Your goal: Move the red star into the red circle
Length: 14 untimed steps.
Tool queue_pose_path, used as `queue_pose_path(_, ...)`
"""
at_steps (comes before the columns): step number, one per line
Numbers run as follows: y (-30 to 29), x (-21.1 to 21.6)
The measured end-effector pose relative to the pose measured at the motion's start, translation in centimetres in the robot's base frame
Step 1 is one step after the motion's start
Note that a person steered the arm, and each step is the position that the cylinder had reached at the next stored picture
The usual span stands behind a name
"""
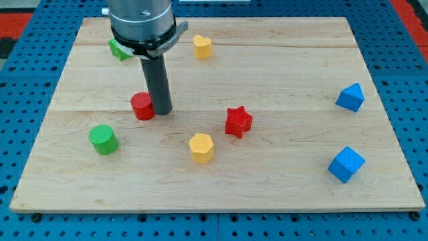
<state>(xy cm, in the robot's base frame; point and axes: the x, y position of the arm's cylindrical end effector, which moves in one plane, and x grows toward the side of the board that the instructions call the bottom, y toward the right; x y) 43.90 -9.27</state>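
The red star [238, 121] lies near the middle of the wooden board [281, 73]. The red circle [142, 106], a short red cylinder, sits to the star's left. My tip [162, 111] rests on the board right beside the red circle's right edge, touching or nearly touching it. The star is well to the right of my tip, apart from it.
A yellow hexagon block [201, 147] lies below and between star and circle. A green cylinder [103, 139] is at lower left, a green block [119, 48] partly hidden behind the arm at top left, a yellow block [202, 47] at top, two blue blocks [350, 98] [346, 165] at right.
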Motion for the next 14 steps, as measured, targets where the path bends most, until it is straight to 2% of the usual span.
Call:
queue_pose_path(1, -1.3, -0.1)
queue_pose_path(2, -7.3, 0.6)
queue_pose_path(3, -7.0, 0.3)
queue_pose_path(4, -1.7, -1.6)
queue_pose_path(5, 6.8, -1.9)
queue_pose_path(7, 22.1, 0.2)
queue_pose_path(8, 21.2, 2.9)
queue_pose_path(9, 14.4, 4.5)
queue_pose_path(10, 7.5, 3.5)
queue_pose_path(12, 9.3, 1.0)
queue_pose_path(13, 6.3, -1.3)
queue_pose_path(14, -1.6, -0.9)
